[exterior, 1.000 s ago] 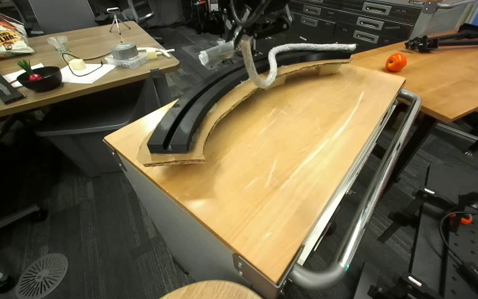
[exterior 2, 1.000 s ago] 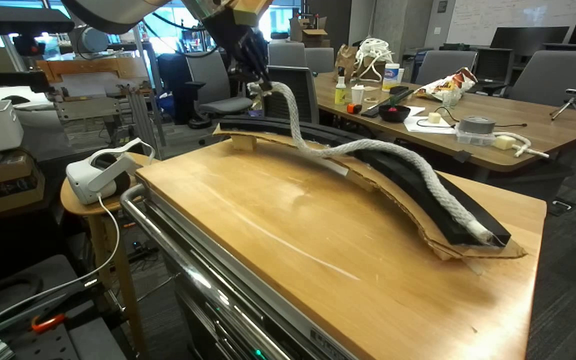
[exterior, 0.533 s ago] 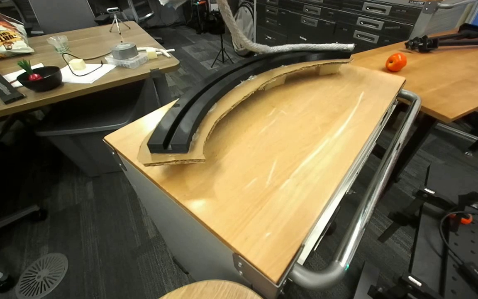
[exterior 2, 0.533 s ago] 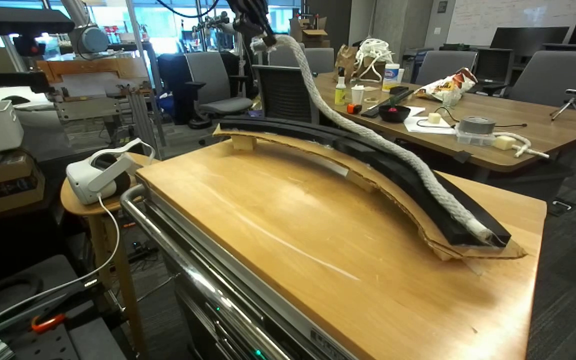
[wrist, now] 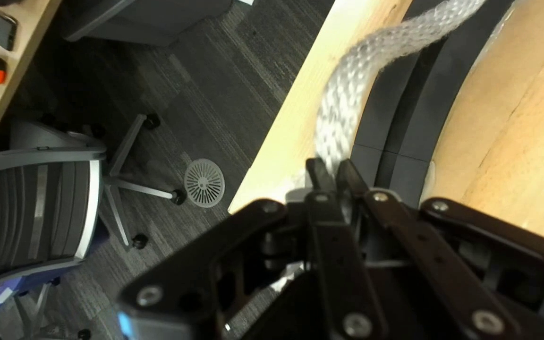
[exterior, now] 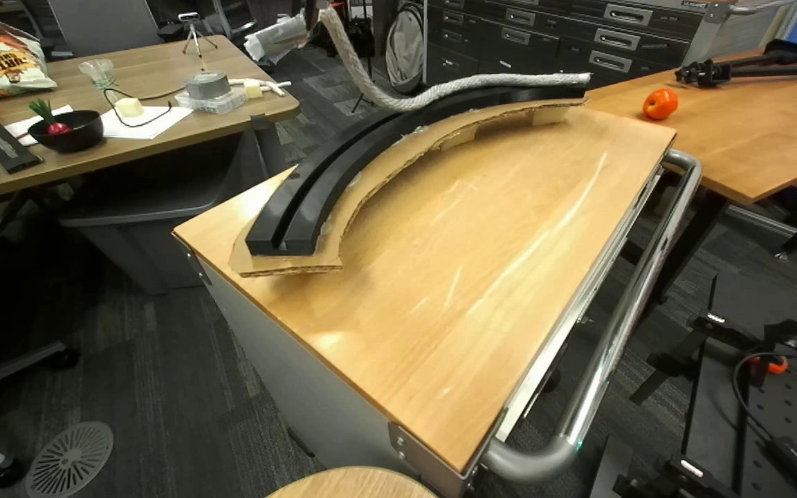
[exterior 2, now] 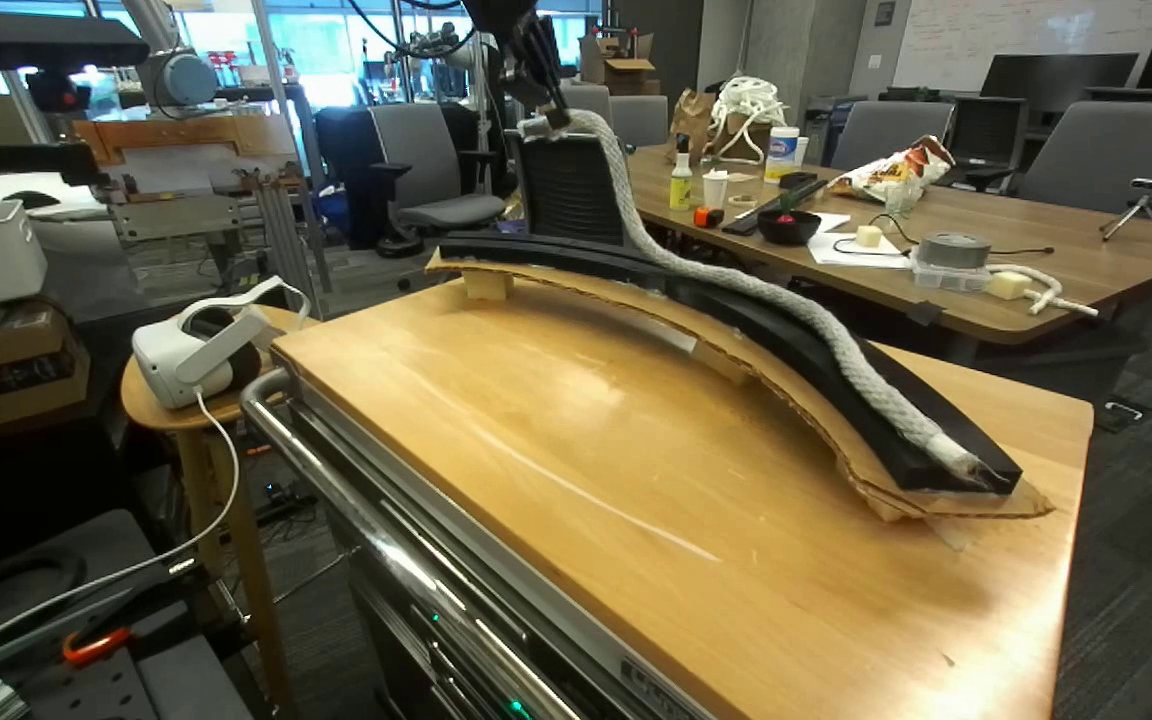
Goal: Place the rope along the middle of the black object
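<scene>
A: Starting from the left, in an exterior view?

B: At the black object [exterior 2: 771,330], laid on cardboard [exterior: 362,188] above the bench [exterior 2: 636,450]. Bare along that left stretch, with a vacant channel.

A: And slightly right of that?

B: Up to the jaws, raised well apart from the black object and clamped on the rope [exterior 2: 758,290] near one end.

A: Risky?

B: Yes. In the wrist view, seems to run out past the outer edge, over the bench itself. If lowered straight from here, likely to land beside the channel. If released from this height, the lifted end likely to drop beside the curve.

A: Going on to the middle?

B: Sagging in a soft bend, down to about the black object's mid-length; hard to tell whether touching there or just above. With too much slack, apt to bulge sideways out of line. With too hard a pull, apt to come dragging along, laid part and all.

A: And over on the right?

B: Lying lengthwise on top of the black object, with the tip [exterior 2: 956,455] at its right end. Hard to tell whether sunk in the channel or only perched over it, or whether fastened. Looks stout for so narrow a slot, so could roll out under any sideways tug from the lifted end.
</scene>
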`<state>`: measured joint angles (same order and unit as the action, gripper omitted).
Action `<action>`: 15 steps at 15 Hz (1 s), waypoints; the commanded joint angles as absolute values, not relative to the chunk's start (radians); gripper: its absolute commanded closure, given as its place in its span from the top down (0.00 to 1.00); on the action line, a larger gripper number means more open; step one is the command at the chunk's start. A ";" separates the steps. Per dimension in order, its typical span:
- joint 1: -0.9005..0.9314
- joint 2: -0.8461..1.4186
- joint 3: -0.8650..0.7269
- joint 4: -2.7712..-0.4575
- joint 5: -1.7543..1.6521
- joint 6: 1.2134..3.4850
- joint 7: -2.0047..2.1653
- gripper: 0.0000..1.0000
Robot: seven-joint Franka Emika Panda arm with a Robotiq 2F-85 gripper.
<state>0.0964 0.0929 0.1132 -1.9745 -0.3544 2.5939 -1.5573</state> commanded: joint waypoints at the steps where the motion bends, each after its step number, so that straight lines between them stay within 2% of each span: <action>1: 0.087 0.164 0.141 -1.855 -0.206 2.503 -1.711 0.02; 6: 0.078 0.203 0.163 -1.777 -0.049 2.380 -1.860 0.02; 15: 0.079 0.267 0.159 -1.682 -0.067 2.191 -2.049 0.03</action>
<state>0.0915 0.2322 0.1468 -1.7510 -0.0798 2.2598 -1.9664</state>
